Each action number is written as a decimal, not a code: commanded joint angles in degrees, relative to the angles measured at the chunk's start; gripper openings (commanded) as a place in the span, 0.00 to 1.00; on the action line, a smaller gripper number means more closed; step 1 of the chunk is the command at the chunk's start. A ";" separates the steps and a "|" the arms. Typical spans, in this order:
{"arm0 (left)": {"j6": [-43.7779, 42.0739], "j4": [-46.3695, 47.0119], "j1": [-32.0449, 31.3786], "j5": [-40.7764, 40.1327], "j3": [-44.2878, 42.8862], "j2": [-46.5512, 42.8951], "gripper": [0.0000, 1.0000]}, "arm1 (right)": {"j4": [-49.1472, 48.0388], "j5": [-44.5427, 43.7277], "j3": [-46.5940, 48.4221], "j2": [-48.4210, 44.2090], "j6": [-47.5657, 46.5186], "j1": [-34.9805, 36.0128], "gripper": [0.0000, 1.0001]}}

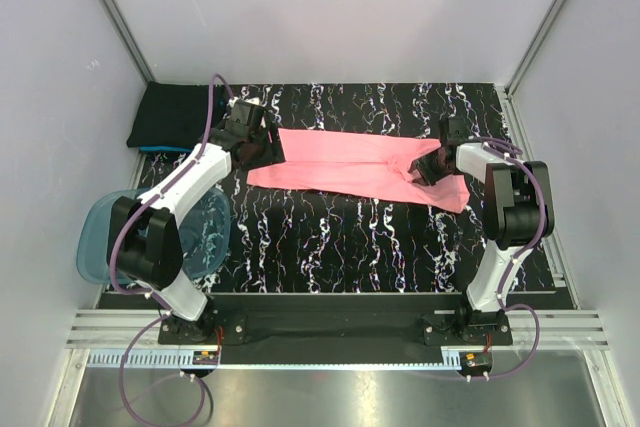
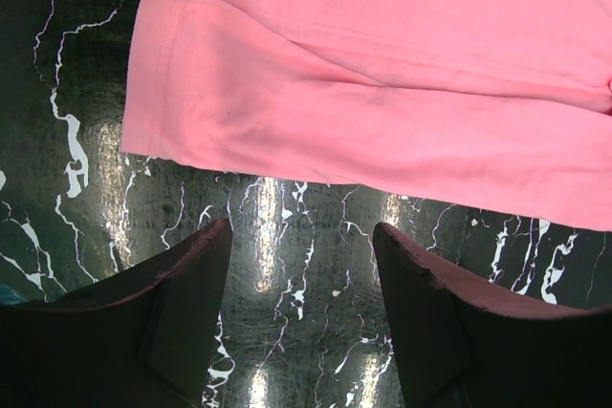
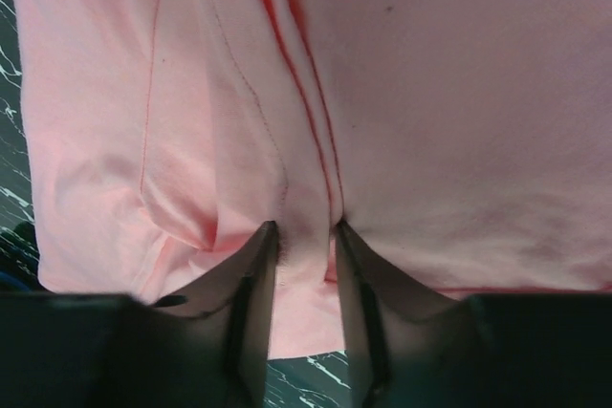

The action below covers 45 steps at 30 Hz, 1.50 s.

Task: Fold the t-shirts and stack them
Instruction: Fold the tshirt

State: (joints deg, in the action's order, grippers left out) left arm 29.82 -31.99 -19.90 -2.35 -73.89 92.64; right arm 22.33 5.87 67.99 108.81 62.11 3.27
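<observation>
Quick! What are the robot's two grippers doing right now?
Left gripper: jaws open, holding nothing.
Right gripper: jaws pinched shut on the pink t-shirt.

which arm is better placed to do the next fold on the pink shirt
Right, probably. The right gripper is shut on a pinch of the pink t-shirt, while the left gripper hangs open over the table, just short of the cloth.

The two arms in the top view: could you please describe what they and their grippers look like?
Both the left arm and right arm have white links between chunky black joints, with a purple cable looping along each. The left gripper and right gripper have dark, wedge-shaped fingers.
</observation>
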 commanded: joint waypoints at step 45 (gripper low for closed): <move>-2.23 1.75 -3.04 1.91 -0.82 8.43 0.67 | 20.56 -4.90 1.55 -11.06 -20.37 -12.49 0.39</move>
State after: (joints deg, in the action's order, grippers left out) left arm 28.69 -31.79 -23.00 -1.48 -73.87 101.27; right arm 40.32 1.13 73.28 101.21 41.30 -6.17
